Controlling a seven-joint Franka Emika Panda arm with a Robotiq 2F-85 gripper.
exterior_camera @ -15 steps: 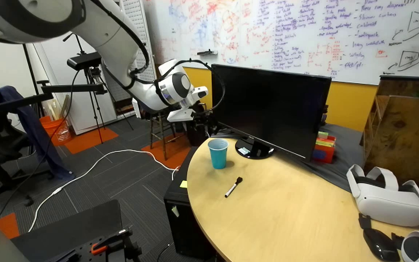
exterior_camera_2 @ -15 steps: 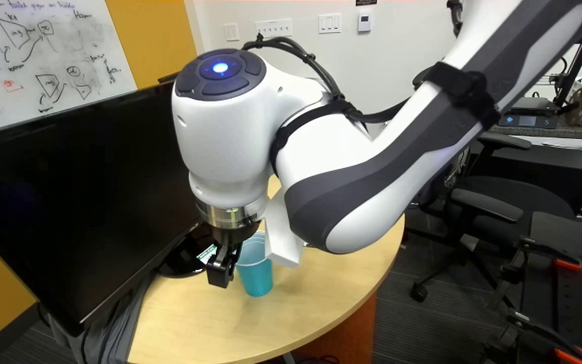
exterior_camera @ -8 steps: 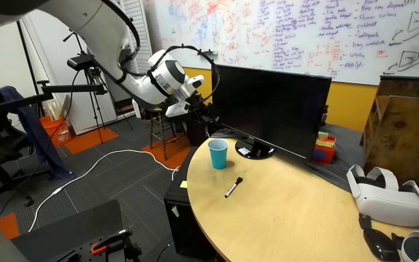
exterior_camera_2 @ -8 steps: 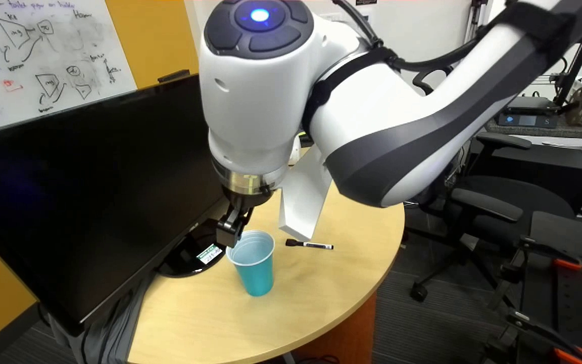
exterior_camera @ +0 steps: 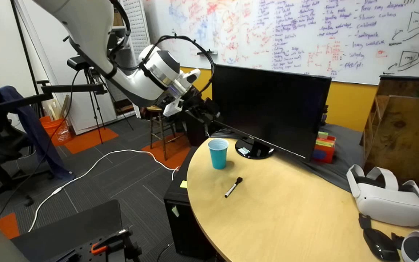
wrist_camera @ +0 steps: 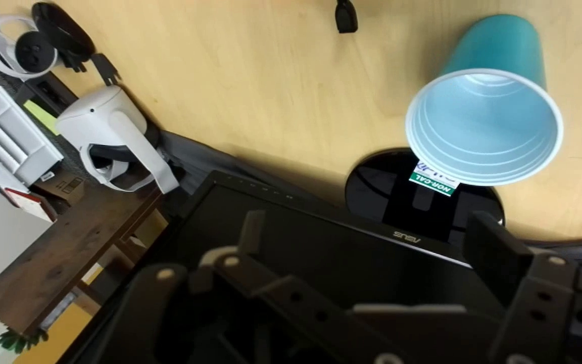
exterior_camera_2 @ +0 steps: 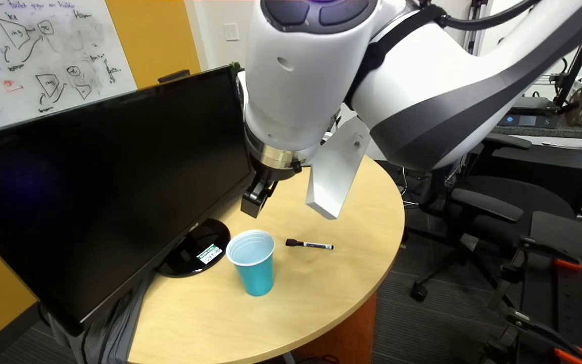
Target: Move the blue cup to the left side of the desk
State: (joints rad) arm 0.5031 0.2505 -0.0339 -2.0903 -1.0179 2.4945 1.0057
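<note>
- Only the wrist view shows the jaws plainly: the gripper [wrist_camera: 372,240] is released, its fingers [wrist_camera: 495,258] spread wide apart.
- That view also looks into the blue cup [wrist_camera: 483,126] at two o'clock and catches just the black end of the marker [wrist_camera: 346,17] between twelve and one.
- Both exterior views show the marker whole, the cup upright, and the gripper near twelve from it, apart.
- In an exterior view, the cup stands near ten o'clock on the tan desk [exterior_camera: 286,218], close to its rounded edge; from it, the marker lies at five, the monitor [exterior_camera: 269,109] at two.
- Beyond, a wooden stool [exterior_camera: 162,134] shows at ten from the cup, and a written-over whiteboard [exterior_camera: 253,36] spans eleven to two.
</note>
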